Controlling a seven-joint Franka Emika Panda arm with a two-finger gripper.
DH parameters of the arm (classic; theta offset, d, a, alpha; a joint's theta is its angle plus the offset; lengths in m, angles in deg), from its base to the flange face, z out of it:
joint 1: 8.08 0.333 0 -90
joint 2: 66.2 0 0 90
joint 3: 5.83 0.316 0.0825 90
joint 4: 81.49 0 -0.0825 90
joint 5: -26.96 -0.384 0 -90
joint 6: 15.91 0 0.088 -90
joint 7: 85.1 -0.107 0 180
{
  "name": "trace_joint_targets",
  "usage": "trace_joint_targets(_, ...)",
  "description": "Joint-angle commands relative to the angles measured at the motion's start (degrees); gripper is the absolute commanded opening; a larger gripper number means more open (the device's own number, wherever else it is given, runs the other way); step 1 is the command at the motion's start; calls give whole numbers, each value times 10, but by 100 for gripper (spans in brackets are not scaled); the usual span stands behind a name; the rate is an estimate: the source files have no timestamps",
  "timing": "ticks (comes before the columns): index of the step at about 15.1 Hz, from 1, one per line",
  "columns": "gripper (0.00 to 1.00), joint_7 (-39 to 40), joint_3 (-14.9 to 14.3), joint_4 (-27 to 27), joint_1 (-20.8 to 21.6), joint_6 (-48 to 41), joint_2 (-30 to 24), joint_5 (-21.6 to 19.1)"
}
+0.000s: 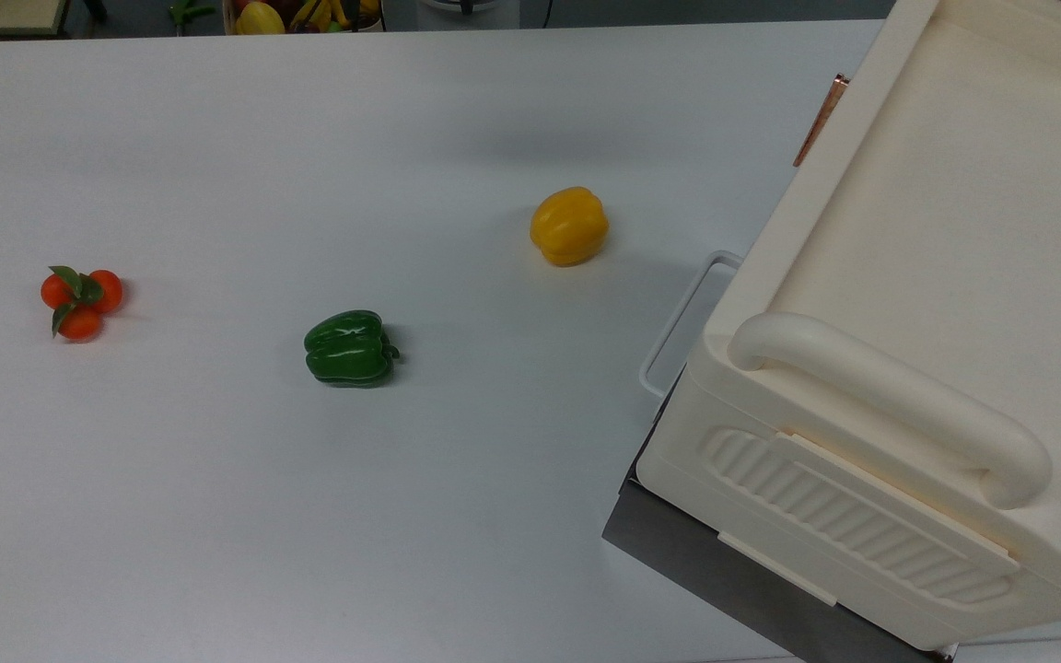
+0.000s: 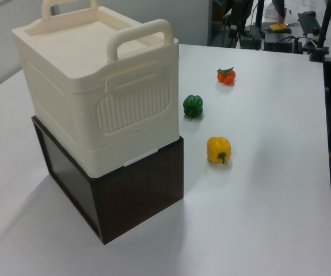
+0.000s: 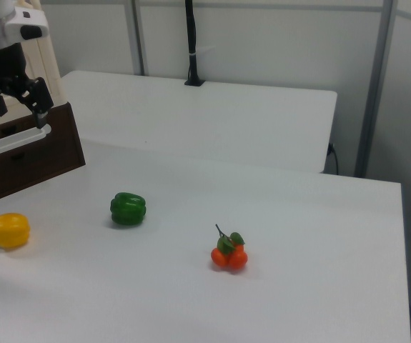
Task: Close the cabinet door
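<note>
The cream cabinet (image 1: 945,230) stands at the top view's right on a dark brown box (image 2: 136,195). The cabinet door's slim copper handle (image 1: 821,120) shows at the cabinet's far left edge, close against its side; the door's panel is hidden there. In the right view my gripper (image 3: 21,116) hangs at the upper left, open with nothing between its fingers. It is just above the brown box's white handle (image 3: 12,141) and in front of a cream panel (image 3: 44,61).
A yellow pepper (image 1: 569,226), a green pepper (image 1: 350,347) and a cluster of small tomatoes (image 1: 81,300) lie spread over the white table (image 1: 309,516). A white drawer handle (image 1: 682,322) juts from the brown box toward the yellow pepper.
</note>
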Motion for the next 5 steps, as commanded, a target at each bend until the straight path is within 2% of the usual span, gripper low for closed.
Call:
trace_joint_targets(1, 100, 29, -26, -7, 38, 13, -1, 11)
trace_joint_targets(5, 100, 28, -25, -11, 39, 14, -1, 12)
